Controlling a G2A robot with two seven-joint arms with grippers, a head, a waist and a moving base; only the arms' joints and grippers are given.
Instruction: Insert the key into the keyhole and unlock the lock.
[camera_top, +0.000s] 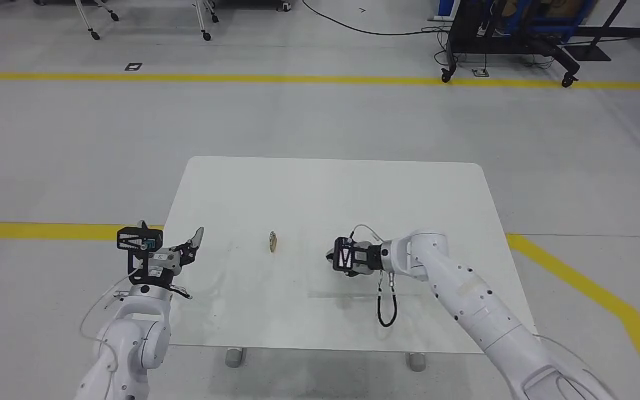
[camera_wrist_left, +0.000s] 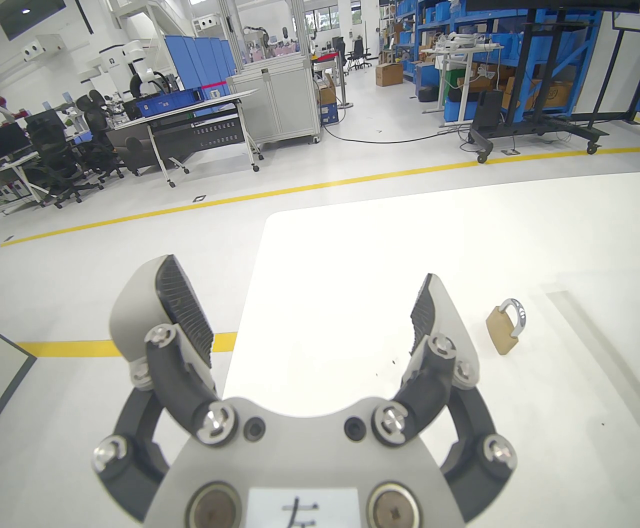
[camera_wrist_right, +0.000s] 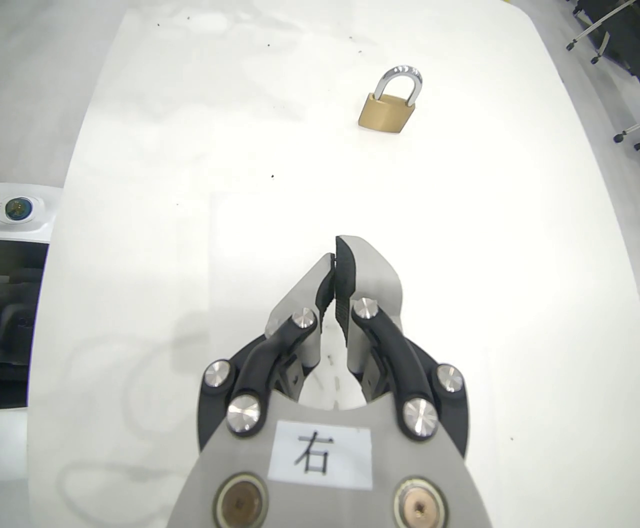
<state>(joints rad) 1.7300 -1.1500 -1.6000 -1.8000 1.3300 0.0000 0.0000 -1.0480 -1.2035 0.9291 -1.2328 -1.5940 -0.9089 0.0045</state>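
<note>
Right gripper is pinching its pads tight together; whether the key is sitting between them I cannot tell. Outward, toward nine o'clock in the top view, the lock is lying on the table, well apart. Left gripper, spread wide at the lock's nine o'clock, should probably be steadying the brass body first.
</note>
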